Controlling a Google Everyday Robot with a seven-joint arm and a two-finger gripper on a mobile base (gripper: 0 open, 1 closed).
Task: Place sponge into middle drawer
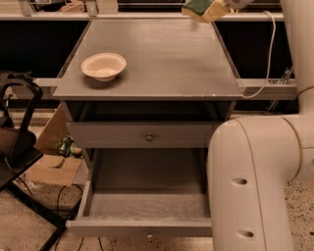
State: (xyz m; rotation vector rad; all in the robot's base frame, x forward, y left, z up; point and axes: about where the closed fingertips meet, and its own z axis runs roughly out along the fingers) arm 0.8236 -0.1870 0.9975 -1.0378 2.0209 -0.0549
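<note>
The sponge [197, 7], yellow foam with a dark green face, is at the top edge of the camera view, lifted above the back right of the grey cabinet top [162, 59]. My gripper [207, 9] is shut on it, with most of the gripper cut off by the frame's top edge. The middle drawer [142, 227] is pulled open at the bottom of the cabinet, and its inside is bare. It lies well below and in front of the gripper. The shut upper drawer front [147, 135] with its knob sits above it.
A cream round bowl [103, 66] stands on the cabinet top at the left. My arm's large white body [255, 186] covers the open drawer's right end. A black chair [17, 142] and a cardboard box [54, 166] stand on the floor at the left. A white cable [267, 49] hangs at the right.
</note>
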